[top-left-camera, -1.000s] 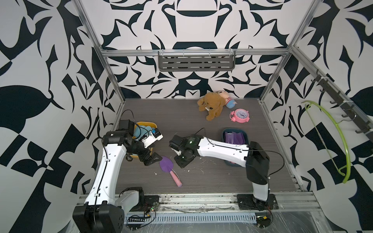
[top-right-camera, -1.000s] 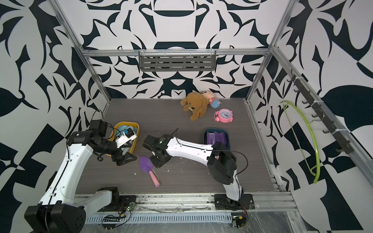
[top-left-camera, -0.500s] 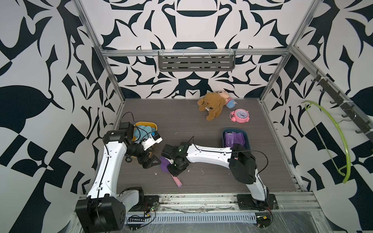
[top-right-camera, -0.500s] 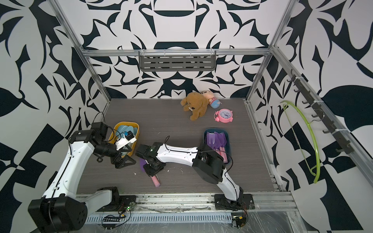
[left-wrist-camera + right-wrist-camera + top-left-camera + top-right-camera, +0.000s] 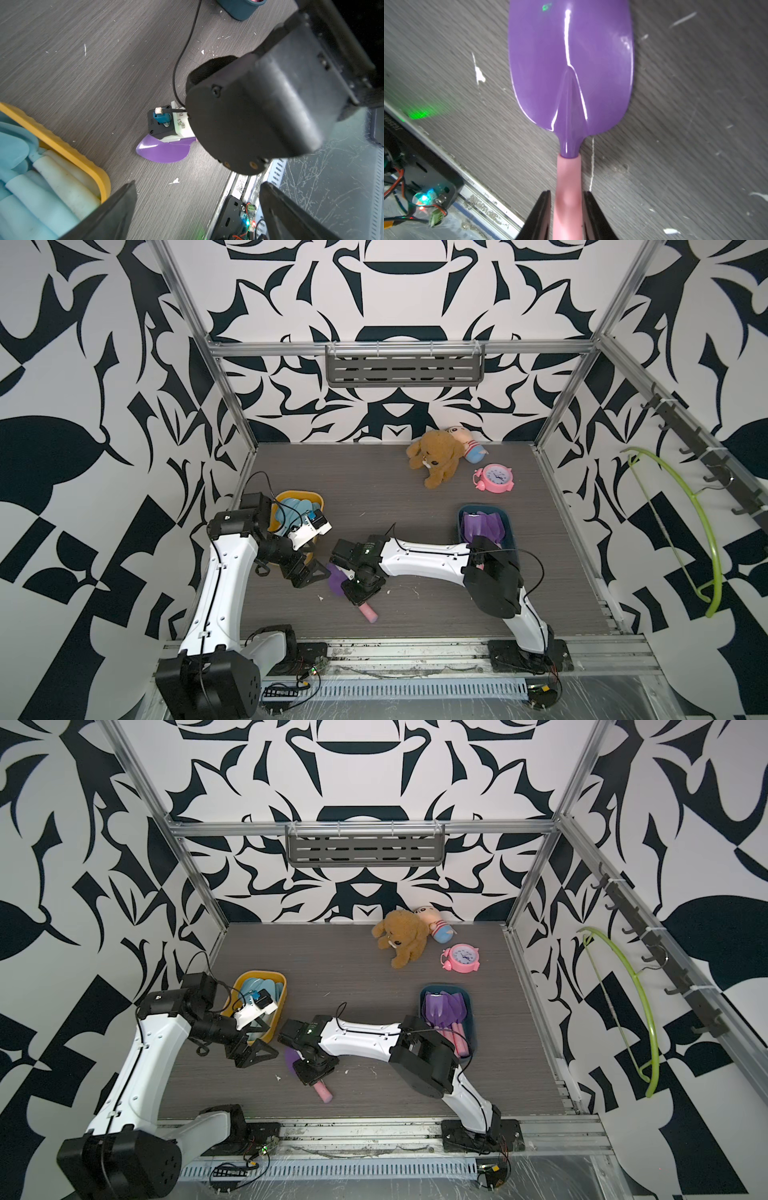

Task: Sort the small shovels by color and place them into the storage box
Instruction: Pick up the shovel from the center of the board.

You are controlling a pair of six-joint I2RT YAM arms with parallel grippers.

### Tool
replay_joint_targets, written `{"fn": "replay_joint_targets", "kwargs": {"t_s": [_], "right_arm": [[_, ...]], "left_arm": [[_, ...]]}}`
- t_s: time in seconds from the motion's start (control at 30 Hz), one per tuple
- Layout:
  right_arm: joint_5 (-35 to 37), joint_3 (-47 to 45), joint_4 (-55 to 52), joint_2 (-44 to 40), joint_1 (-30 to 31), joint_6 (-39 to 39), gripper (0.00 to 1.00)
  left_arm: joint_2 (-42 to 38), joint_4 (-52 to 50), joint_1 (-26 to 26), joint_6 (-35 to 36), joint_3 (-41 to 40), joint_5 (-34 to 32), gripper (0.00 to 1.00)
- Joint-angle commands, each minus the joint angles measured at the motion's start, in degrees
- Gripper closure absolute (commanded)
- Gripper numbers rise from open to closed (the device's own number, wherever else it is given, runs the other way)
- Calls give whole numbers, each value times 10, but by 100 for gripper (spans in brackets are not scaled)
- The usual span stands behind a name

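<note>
A purple-bladed small shovel (image 5: 571,62) with a pink handle (image 5: 365,612) lies flat on the table near the front. My right gripper (image 5: 566,193) is down over it and open. Its fingers straddle the pink handle with thin gaps on both sides. My left gripper (image 5: 197,185) hangs wide open and empty just left of the purple blade (image 5: 164,151). Light blue shovels (image 5: 255,986) fill the yellow storage box (image 5: 318,502). Purple shovels (image 5: 442,1006) lie in the dark blue storage box (image 5: 509,522).
A brown teddy bear (image 5: 436,456), a small doll (image 5: 469,445) and a pink alarm clock (image 5: 494,479) lie at the back right. The metal front rail (image 5: 395,649) runs close in front of the shovel's handle. A green hanger (image 5: 702,522) hangs on the right wall.
My right arm swung left and toward the front, from beside the purple shovel to down over its handle. My left gripper barely moved and stayed beside the yellow box, still open.
</note>
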Motion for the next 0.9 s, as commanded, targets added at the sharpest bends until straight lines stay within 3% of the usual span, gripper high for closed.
{"fn": "replay_joint_targets", "kwargs": {"t_s": [0.0,0.63,0.87], "right_arm": [[24,10,-13,5,2,8,70],[111,-8,-67,27,1,11,71],[157,-31,-73,-7,-4,9,89]], "left_arm": [[-9,-12,4,6,0,21,0],[8,-12,4,6,5,35,0],[21,-14,3,6,11,55,1]]}}
